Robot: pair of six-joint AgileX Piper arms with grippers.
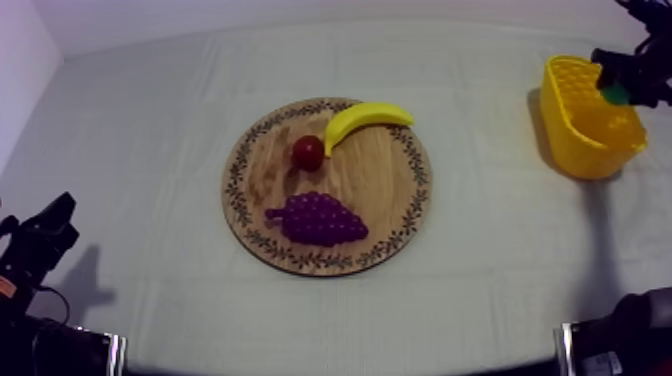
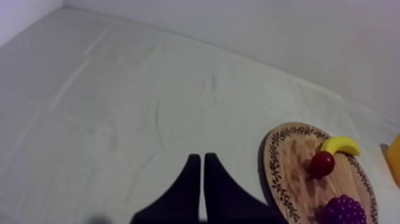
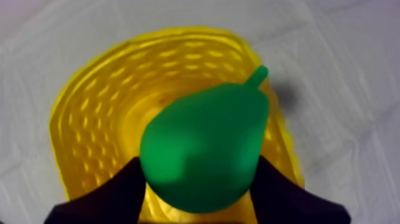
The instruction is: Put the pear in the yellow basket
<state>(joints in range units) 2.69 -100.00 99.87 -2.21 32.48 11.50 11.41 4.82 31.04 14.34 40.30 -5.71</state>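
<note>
1. Pear: green, gripped at its broad end by the right pincer, with the stem pointing away from the wrist. It hangs over the open mouth of the yellow basket, so letting go here would probably drop it inside. Whether it sits below the rim cannot be told.
2. Right pincer: clenched on the pear, one black finger on each flank. The arm reaches in at the counter's far right, where the basket stands well apart from the board.
3. Left pincer: fingers pressed together in a narrow wedge, grasping nothing, resting low at its own side and clear of the work.
4. Round wooden board: at mid-counter, carrying a banana, a small red fruit just beside the banana's end, and a bunch of grapes nearer the front.
5. Counter: covered by a grey-white cloth with faint creases. A pale wall rises at the far left.
</note>
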